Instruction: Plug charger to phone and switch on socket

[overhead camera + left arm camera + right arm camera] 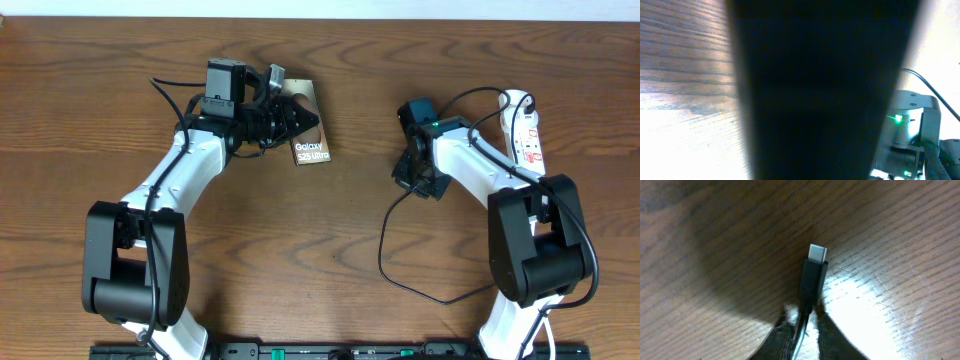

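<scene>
The phone [312,143] was held up above the table by the left jaws, just left of the middle, its bronze face with the white "Galaxy" lettering turned up and its long sides set at a slant. The left jaws had their dark tips over the phone's middle and stood as narrow as they go, apparently clamped on it. From overhead the grip itself was hard to make out. In the left wrist view a broad dark shape [825,90] filled the middle of the picture, probably the phone seen from very close. Beside it were a strip of wood grain on the left and the right arm [912,125] with a small green light on the right. The charger [813,275] was at the right jaws. Its short black plug with the silver tip stuck out just past the two fingertips [837,342], which were drawn in close around the cable right behind the plug. The plug pointed away from the wrist, over bare wood. Overhead, the thin black cable [383,250] ran from those jaws in a loose loop across the table towards the right arm's base. The plug was well apart from the phone. The socket [528,135], a narrow white strip with red marks, lay at the far right of the table. It was partly covered by the right arm [480,165].
</scene>
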Controlling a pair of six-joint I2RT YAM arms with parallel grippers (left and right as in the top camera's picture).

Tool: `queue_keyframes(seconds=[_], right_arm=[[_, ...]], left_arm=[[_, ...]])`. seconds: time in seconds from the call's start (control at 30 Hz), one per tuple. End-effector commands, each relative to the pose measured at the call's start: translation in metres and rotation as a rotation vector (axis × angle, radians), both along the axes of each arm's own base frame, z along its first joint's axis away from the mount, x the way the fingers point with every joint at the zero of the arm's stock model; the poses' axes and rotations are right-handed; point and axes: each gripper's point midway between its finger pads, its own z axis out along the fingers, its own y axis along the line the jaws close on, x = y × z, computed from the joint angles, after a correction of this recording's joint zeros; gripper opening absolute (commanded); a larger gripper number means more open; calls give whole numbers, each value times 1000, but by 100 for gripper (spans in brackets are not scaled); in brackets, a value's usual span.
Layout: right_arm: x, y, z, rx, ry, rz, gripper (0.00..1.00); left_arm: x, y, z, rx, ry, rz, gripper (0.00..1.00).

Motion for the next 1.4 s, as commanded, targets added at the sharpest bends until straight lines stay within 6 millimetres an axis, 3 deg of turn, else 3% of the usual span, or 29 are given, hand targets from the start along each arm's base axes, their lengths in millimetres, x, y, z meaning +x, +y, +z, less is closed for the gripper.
queue_keyframes(seconds=[0.0,0.23,0.27,0.47,0.63,0.77,0.9,1.0,1.1,1.2,1.37], right_arm=[[-9,-5,-19,-33,31,-28,8],[-10,-7,-19,-42,35,-27,5],[-10,-6,-19,-41,34,-27,1],[-10,-13,-19,-44,41,-28,4],[-9,-19,-19,-20,56,54,1],[-8,-12,-16,52,59,119,1],[0,10,18,221,-30,347,1],[-3,34,62,398,-142,566,1],[-14,53,107,568,-258,710,1],[-25,60,141,667,-339,760,1],[-56,92,196,983,-544,972,1]], left_arm=[[4,0,25,-20,-75,-20,8],[4,0,26,-22,-72,-18,7],[4,0,26,-22,-72,-18,7],[4,0,26,-22,-73,-17,7],[2,-2,28,-38,-74,-32,7],[2,2,32,-80,-23,-14,7],[14,18,43,-135,-16,38,7],[14,18,63,-206,-91,-23,7],[14,16,76,-253,-105,-43,7],[18,14,82,-272,-106,-30,7],[22,0,106,-331,-153,-40,7]])
